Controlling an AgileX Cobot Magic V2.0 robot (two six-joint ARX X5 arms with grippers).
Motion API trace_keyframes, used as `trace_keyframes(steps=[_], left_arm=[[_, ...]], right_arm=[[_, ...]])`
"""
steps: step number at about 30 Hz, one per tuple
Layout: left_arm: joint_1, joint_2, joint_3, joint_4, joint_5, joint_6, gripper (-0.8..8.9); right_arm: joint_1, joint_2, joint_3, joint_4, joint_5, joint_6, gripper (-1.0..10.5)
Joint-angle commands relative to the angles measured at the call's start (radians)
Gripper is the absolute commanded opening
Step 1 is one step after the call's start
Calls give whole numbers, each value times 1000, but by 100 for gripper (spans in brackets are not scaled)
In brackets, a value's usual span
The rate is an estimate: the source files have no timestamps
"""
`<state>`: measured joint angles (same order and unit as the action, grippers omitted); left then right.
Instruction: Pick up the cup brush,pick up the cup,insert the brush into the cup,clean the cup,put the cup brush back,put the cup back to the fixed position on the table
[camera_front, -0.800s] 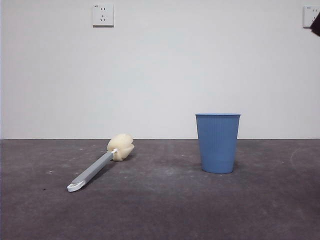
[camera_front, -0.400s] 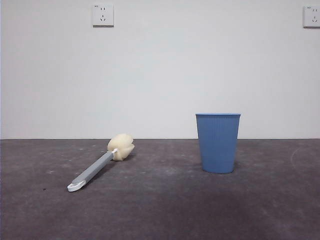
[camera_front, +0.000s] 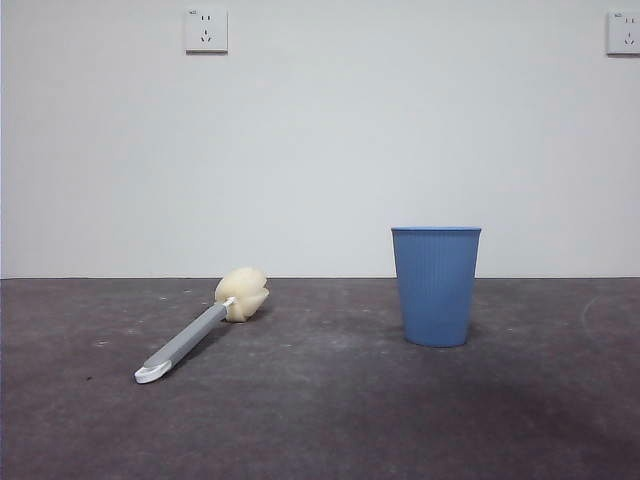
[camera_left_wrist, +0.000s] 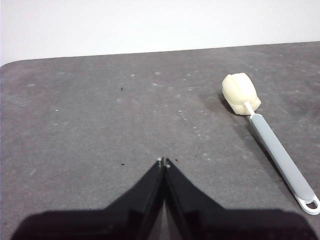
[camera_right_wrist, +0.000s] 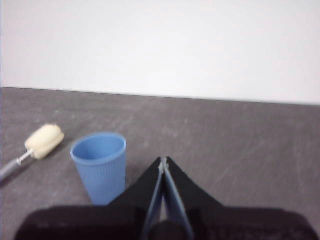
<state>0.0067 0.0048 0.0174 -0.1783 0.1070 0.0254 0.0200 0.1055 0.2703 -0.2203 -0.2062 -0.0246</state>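
The cup brush (camera_front: 195, 332) lies flat on the table (camera_front: 320, 420) at the left, its cream sponge head toward the wall and its white tip toward the front. The blue ribbed cup (camera_front: 435, 286) stands upright to the right of it, empty. Neither arm shows in the front view. In the left wrist view the cup brush (camera_left_wrist: 265, 135) lies off to one side of my left gripper (camera_left_wrist: 163, 161), which is shut and holds nothing. In the right wrist view the cup (camera_right_wrist: 100, 165) stands beside my right gripper (camera_right_wrist: 163, 161), also shut and empty, with the brush's sponge head (camera_right_wrist: 45, 140) further off.
A white wall rises behind the table, with one power socket (camera_front: 206, 30) at the upper left and another (camera_front: 622, 32) at the upper right. The table's rounded far corner (camera_left_wrist: 12, 65) shows in the left wrist view.
A dark arm tip at the top right corner of the front view one second ago has gone out of view. Brush and cup have not moved.
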Motion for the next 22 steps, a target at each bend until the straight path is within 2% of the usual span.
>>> trace_keyframes(steps=[1, 4, 8, 14, 22], left_arm=[[3, -1, -13, 2, 0, -3, -3], [3, -1, -13, 2, 0, -3, -3], [3, -1, -13, 2, 0, -3, -3], [3, -1, -13, 2, -1, -3, -3], [3, -1, -13, 2, 0, -3, -3]], right_arm=[[0, -36, -113, 55, 3, 84, 1], [0, -73, -193, 63, 3, 137, 1], [1, -105, -262, 61, 2, 163, 1], [0, -104, -265, 53, 4, 149, 1], [1, -104, -265, 56, 4, 166, 1]])
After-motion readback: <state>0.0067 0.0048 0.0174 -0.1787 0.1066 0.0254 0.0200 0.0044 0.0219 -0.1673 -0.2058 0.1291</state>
